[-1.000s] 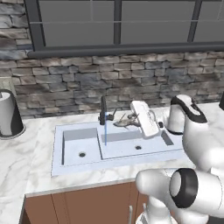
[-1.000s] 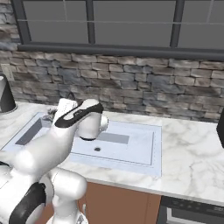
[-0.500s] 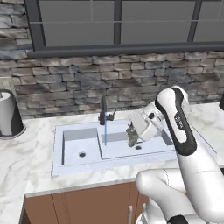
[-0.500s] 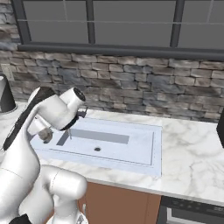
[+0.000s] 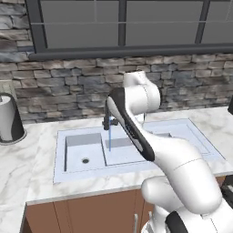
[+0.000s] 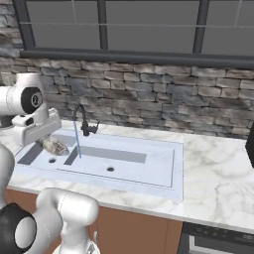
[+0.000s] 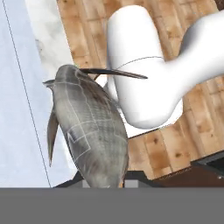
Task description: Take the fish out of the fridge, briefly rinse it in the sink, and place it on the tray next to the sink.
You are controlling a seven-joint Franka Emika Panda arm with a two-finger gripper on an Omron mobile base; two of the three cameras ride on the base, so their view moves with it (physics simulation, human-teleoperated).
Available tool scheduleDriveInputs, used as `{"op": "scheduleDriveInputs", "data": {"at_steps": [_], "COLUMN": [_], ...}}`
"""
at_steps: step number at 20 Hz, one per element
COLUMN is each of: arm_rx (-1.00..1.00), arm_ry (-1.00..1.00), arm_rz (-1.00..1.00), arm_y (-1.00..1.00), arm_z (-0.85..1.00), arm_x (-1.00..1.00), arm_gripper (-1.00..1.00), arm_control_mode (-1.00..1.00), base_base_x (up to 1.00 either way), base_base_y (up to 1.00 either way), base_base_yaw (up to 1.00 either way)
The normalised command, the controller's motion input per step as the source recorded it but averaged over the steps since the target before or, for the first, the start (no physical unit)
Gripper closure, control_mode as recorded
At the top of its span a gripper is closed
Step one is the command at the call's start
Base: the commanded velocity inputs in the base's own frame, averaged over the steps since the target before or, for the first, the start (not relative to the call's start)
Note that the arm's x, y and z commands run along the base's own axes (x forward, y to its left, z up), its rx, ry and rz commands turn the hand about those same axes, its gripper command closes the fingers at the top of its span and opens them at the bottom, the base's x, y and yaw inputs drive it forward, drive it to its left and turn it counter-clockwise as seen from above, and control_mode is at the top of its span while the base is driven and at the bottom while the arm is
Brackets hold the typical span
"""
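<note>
My gripper [image 6: 48, 142] is shut on the fish [image 6: 54, 146], a small grey-brown fish hanging just below the white hand. It hovers near the front edge of the counter, by the pale bluish-white sink [image 6: 149, 166], away from the thin blue water stream [image 6: 78, 141] that falls from the black faucet [image 6: 82, 120]. In the hand view the fish [image 7: 89, 127] hangs from the gripper [image 7: 105, 183], with the sink [image 7: 19, 131] beside it. The left base view has the sink [image 5: 91, 169] and faucet [image 5: 107, 119] partly behind my arm. Fridge and tray are out of view.
A dark-based paper towel roll [image 5: 8, 119] stands on the marble counter [image 5: 32, 177] left of the sink. A dark appliance [image 6: 250, 149] sits at the counter's far right. A stone wall and window run behind. Wooden floor [image 7: 175, 144] lies below the counter edge.
The arm has pulled back from the sink, carrying the fish from beside the faucet over the right basin toward the front edge of the counter. The grip has stayed shut on the fish.
</note>
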Motion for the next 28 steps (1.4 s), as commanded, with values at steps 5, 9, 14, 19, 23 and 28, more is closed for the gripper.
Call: {"op": "scheduleDriveInputs", "data": {"at_steps": [5, 9, 14, 19, 23, 28], "arm_rx": [-0.54, -0.01, -0.01, 0.00, 0.00, 0.00], "arm_ry": [0.01, 0.00, -0.02, 0.00, 0.00, 0.00], "arm_rz": [-0.01, 0.00, 0.00, 0.00, 0.00, 0.00], "arm_y": [-0.08, 0.00, -0.20, 0.00, 0.00, 0.00], "arm_z": [0.18, -0.04, -0.43, 0.00, 0.00, 0.00], "arm_x": [0.07, -0.12, -0.80, 0.00, 0.00, 0.00], "arm_gripper": [1.00, 1.00, 1.00, 1.00, 1.00, 1.00], "arm_control_mode": [-1.00, -1.00, 1.00, 1.00, 1.00, 1.00], "base_base_x": [0.00, 0.00, -0.20, -1.00, -0.90, -0.32], "base_base_y": [0.00, 0.00, -0.18, -1.00, -1.00, -1.00], "base_base_yaw": [0.00, 0.00, 0.00, 0.00, 0.00, 0.02]}}
